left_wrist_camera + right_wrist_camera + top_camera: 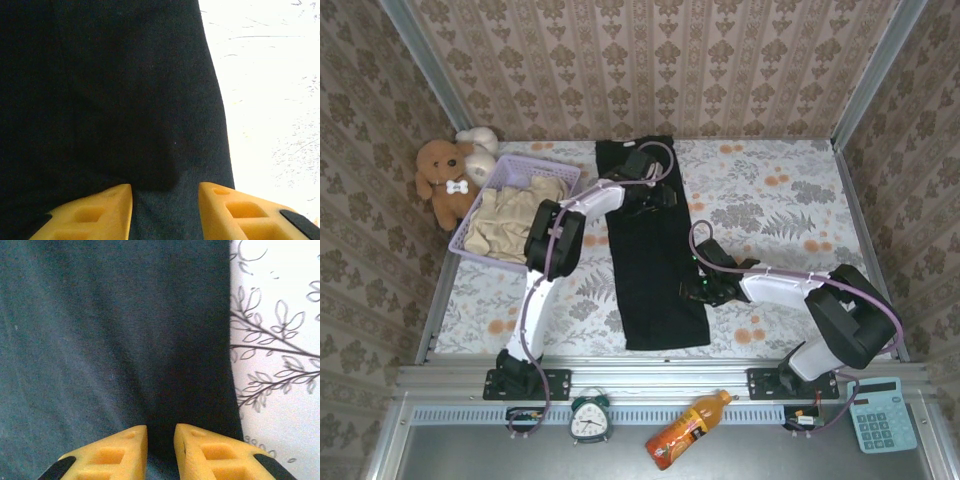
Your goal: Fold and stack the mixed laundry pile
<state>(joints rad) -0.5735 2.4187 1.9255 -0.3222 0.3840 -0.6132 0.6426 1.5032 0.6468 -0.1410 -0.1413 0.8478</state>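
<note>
Black garment [655, 270] lies flat as long narrow strip just beside lavender basket [525, 160]. We judge lengthwise fold done, crosswise folds left. Cream garment [515, 215] heaped inside basket, unfolded; no stack yet. Left gripper [165, 187] at strip's end level with basket, jaws half apart over cloth; grip we cannot tell. Right gripper [161, 429] at strip's edge away from basket, jaws nearly closed over cloth. Floral tablecloth [770, 210]; patterned wallpaper [650, 60] around.

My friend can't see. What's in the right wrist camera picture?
The right tool has yellow fingers nearly meeting over a dark crease in the black garment. A white tablecloth with drawn leaves lies to its right.
</note>
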